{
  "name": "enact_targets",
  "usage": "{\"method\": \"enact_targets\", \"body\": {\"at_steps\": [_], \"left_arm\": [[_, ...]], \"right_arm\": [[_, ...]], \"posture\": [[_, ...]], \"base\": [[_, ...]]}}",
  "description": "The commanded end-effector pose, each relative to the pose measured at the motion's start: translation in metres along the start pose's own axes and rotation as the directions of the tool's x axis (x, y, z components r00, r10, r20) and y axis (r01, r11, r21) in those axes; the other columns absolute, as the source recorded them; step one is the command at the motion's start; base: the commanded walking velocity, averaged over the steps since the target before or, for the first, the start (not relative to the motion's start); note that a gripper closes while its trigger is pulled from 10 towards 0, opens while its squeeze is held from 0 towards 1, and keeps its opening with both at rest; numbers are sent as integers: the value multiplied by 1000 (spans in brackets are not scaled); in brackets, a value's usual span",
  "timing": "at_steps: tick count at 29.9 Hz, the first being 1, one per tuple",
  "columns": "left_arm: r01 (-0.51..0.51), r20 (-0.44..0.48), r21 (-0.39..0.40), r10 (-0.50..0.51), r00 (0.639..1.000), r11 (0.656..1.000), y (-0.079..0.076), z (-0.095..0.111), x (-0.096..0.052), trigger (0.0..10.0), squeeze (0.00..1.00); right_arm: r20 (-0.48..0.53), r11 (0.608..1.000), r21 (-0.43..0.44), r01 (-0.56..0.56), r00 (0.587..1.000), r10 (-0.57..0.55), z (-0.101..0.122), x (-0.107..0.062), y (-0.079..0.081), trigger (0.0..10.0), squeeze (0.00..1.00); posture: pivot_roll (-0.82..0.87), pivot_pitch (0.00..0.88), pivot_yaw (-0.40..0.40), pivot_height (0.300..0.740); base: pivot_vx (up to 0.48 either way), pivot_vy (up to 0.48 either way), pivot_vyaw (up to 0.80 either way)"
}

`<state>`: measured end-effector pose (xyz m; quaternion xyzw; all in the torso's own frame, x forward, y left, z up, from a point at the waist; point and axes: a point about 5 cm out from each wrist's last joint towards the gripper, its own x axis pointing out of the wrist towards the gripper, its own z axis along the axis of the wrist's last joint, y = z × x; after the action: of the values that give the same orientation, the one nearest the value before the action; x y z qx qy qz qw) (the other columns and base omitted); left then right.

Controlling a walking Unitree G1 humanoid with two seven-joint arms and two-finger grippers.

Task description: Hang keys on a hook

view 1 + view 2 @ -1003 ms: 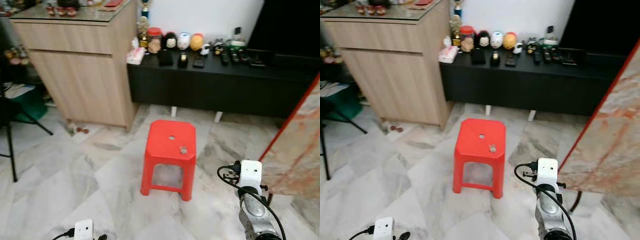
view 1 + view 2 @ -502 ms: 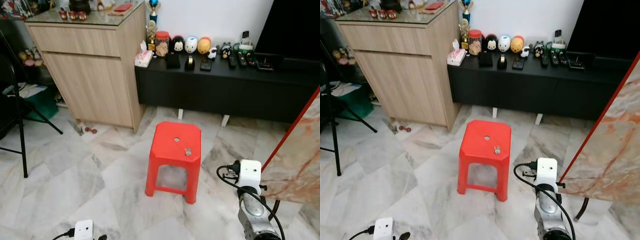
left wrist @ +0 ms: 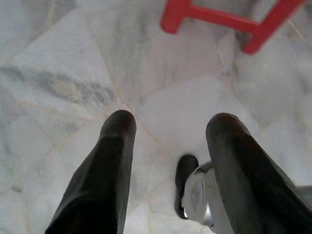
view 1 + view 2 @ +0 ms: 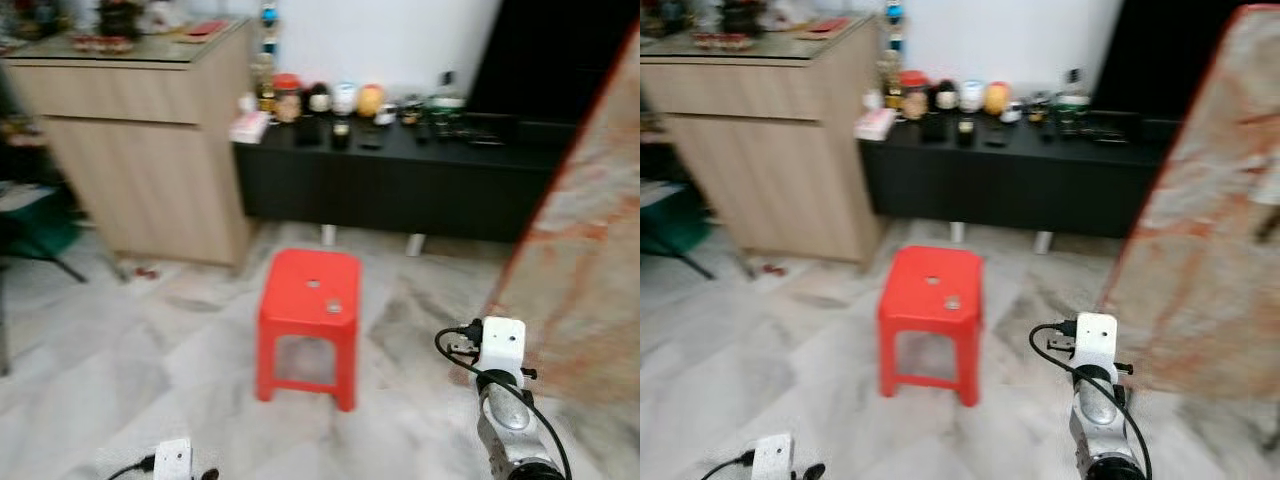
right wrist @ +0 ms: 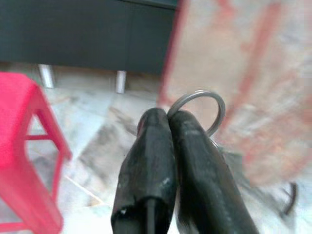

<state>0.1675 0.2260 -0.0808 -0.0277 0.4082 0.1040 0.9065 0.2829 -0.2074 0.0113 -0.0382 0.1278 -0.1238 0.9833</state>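
Observation:
In the right wrist view my right gripper [image 5: 168, 117] is shut on a thin metal key ring [image 5: 204, 96] that sticks out past its fingertips; no keys can be made out on it. My right arm [image 4: 503, 420] is held low at the right, near a red plastic stool [image 4: 305, 300]. A small grey metal object [image 4: 333, 306] lies on the stool's seat. My left gripper [image 3: 170, 127] is open over the marble floor with nothing between its fingers. No hook can be made out in these blurred views.
A marble slab with a red edge [image 4: 585, 240] leans close on the right. Behind the stool stands a low black bench [image 4: 400, 185] with figurines and remotes on it. A wooden cabinet [image 4: 150, 150] stands at the back left. Pale marble floor [image 4: 130, 370] surrounds the stool.
The camera has swung right and the picture has blurred, so the stool and cabinet sit further left and the marble slab looms larger. Both arms hold the same pose.

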Motion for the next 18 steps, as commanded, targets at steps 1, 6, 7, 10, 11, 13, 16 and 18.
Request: {"method": "enact_targets", "body": {"at_steps": [1, 6, 7, 10, 11, 13, 16, 18], "left_arm": [[-1, -13, 9, 1, 1000, 1000, 0, -4, -1, 10000, 0], [-2, -12, 7, 2, 1000, 1000, 0, -4, -1, 10000, 0], [-1, -13, 6, 1, 1000, 1000, 0, -4, -1, 10000, 0], [0, -13, 6, 0, 1000, 1000, 0, -4, -1, 10000, 0], [0, -13, 7, 0, 1000, 1000, 0, -4, -1, 10000, 0], [0, -13, 7, 0, 1000, 1000, 0, -3, -1, 10000, 0], [0, -12, 7, 0, 1000, 1000, 0, -3, -1, 10000, 0], [0, -12, 7, 0, 1000, 1000, 0, -3, -1, 10000, 0]], "right_arm": [[20, 1000, -1, 4, 1000, -4, 5, 2, -1, 10000, 0], [22, 1000, -1, 6, 1000, -6, 6, 3, -1, 10000, 0], [24, 1000, -1, 8, 1000, -8, 7, 3, -1, 10000, 0], [27, 1000, 0, 10, 1000, -9, 8, 4, -1, 10000, 0], [27, 1000, -1, 10, 1000, -10, 8, 4, -1, 10000, 0], [28, 1000, -1, 11, 1000, -11, 8, 4, -1, 10000, 0], [29, 1000, -1, 11, 1000, -11, 8, 4, -1, 10000, 0], [29, 1000, 0, 12, 999, -12, 9, 4, -1, 10000, 0]], "posture": [[118, 0, -11, 740], [117, 0, -11, 740], [116, 0, -11, 740], [115, 0, -10, 740], [116, 0, -10, 740], [115, 0, -9, 740], [115, 0, -10, 740], [115, 0, -10, 740]], "base": [[0, -371, 0], [0, -371, 0], [0, -375, 0], [0, -376, 0], [0, -375, 0], [0, -375, 0], [0, -372, 0], [0, -373, 0]]}}
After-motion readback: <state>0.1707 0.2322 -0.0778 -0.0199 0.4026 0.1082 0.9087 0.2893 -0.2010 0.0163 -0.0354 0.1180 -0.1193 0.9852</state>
